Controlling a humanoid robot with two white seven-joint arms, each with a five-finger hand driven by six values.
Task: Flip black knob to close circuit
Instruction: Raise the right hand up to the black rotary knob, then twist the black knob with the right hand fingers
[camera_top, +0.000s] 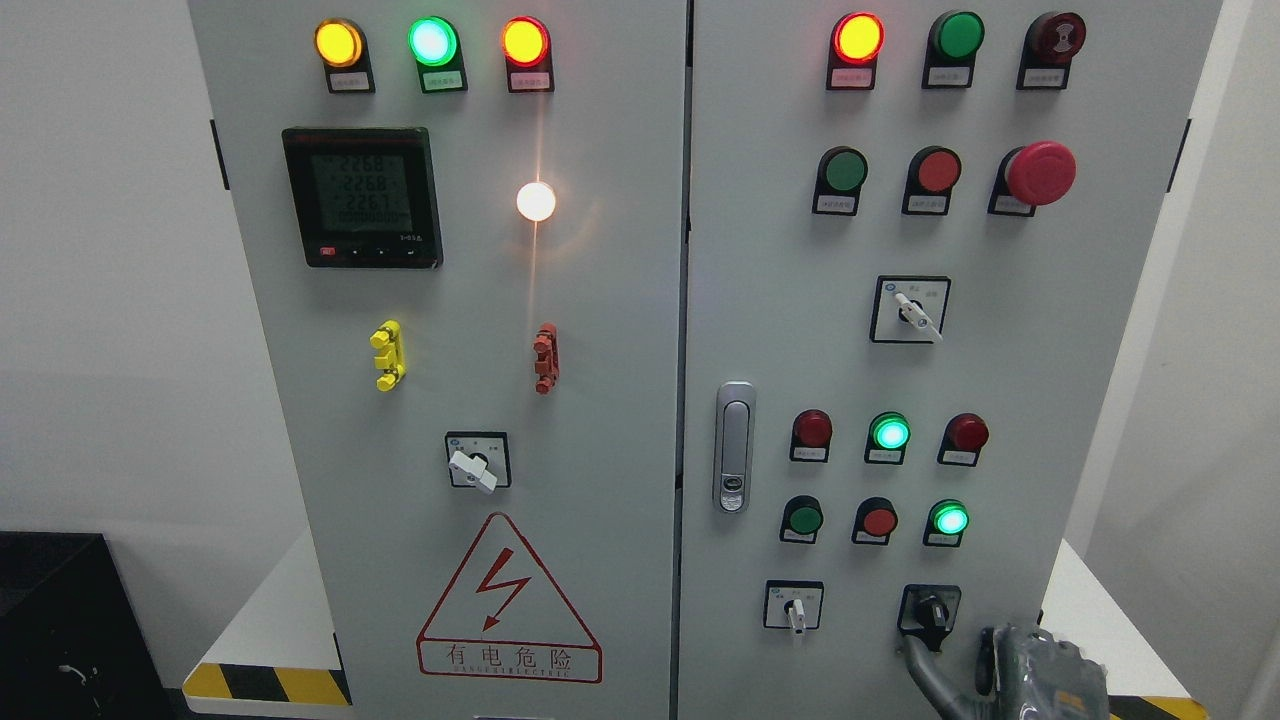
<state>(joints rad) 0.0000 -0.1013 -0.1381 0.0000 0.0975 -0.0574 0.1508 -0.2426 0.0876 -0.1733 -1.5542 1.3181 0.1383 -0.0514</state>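
The grey control cabinet (620, 420) fills the view and is split by a vertical seam into a left and a right door. On the left door, the top row carries three lit indicator lamps (432, 42), amber, green and amber-red; below them sits a digital meter (361, 196) with a lit display, and to its right a bright white lamp (536, 201). Lower down are a yellow terminal block (387, 356), a red terminal block (545, 358), a white selector switch (476, 464) and a red-bordered warning triangle (508, 600). At the left edge of the right door is a metal door latch (734, 446). The right door carries rows of red and green lamps and buttons, with a red mushroom button (1040, 172) at upper right and a further white selector (910, 309) below it. Near the bottom right corner sits the black knob (930, 609), its handle pointing down and slightly right. The right hand (1010, 670) enters at the lower right edge, one grey finger (925, 672) extended upward to just below the knob; contact cannot be confirmed, and it grasps nothing.
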